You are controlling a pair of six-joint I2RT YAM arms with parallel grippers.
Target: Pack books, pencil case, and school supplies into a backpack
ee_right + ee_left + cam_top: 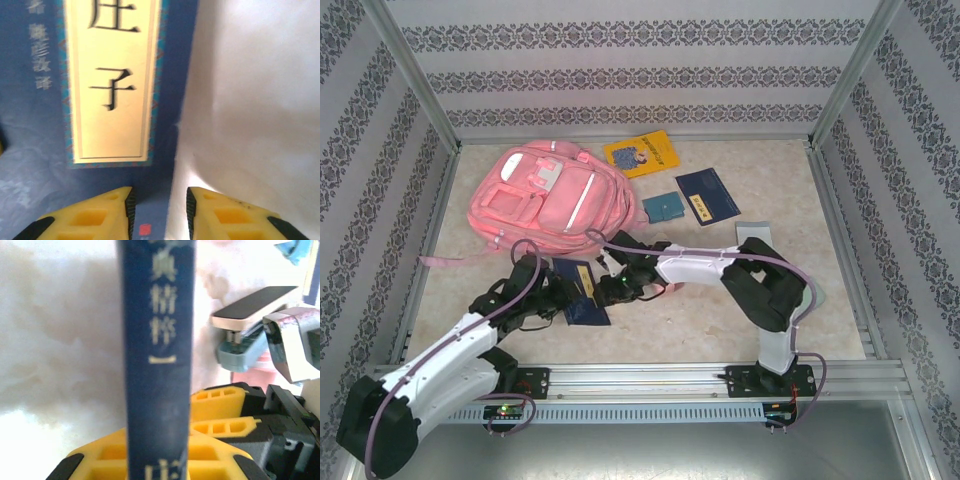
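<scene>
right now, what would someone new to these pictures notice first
The big pink fabric backpack lying at the far left of the table stands out first. Near the front edge, the left pincer is shut on a dark navy book with a yellow label. A yellow cartoon-cover book lies at the far edge, right of the backpack.

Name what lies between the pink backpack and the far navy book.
The small teal square pouch lies between backpack and far navy book, in the top view.
</scene>
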